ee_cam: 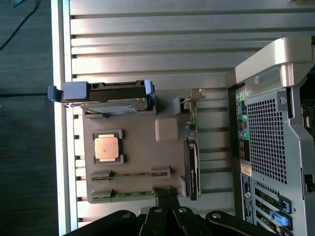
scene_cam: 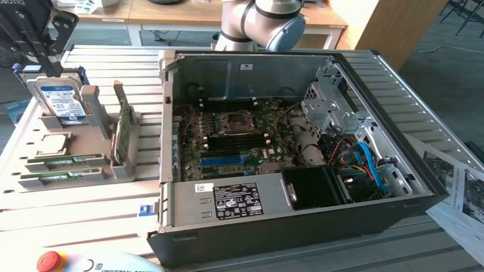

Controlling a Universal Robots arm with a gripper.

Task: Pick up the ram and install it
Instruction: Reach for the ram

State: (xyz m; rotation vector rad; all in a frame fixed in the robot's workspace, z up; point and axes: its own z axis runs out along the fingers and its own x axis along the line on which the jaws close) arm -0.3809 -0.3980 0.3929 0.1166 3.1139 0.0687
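Two ram sticks stand on edge in a grey holder tray [scene_cam: 98, 170] on the exterior view's left: one ram [scene_cam: 64, 160] and a second ram [scene_cam: 59, 177] just in front of it. In the wrist view they show as thin green strips, ram [ee_cam: 129, 173] and ram [ee_cam: 125, 193]. My gripper [scene_cam: 53, 68] hangs high above the middle of the tray, well above the sticks. Its dark fingers [ee_cam: 166, 196] are pressed together with nothing between them. Blue slots [scene_cam: 223, 160] sit on the motherboard inside the open computer case [scene_cam: 408, 170].
On the tray also stand a hard drive [scene_cam: 60, 99] in a blue bracket, a larger green card on edge [scene_cam: 121, 133] and a bare processor [scene_cam: 49, 144]. The slatted metal table [scene_cam: 98, 62] carries everything. A red stop button [scene_cam: 49, 260] sits at the front edge; papers [scene_cam: 461, 192] lie right.
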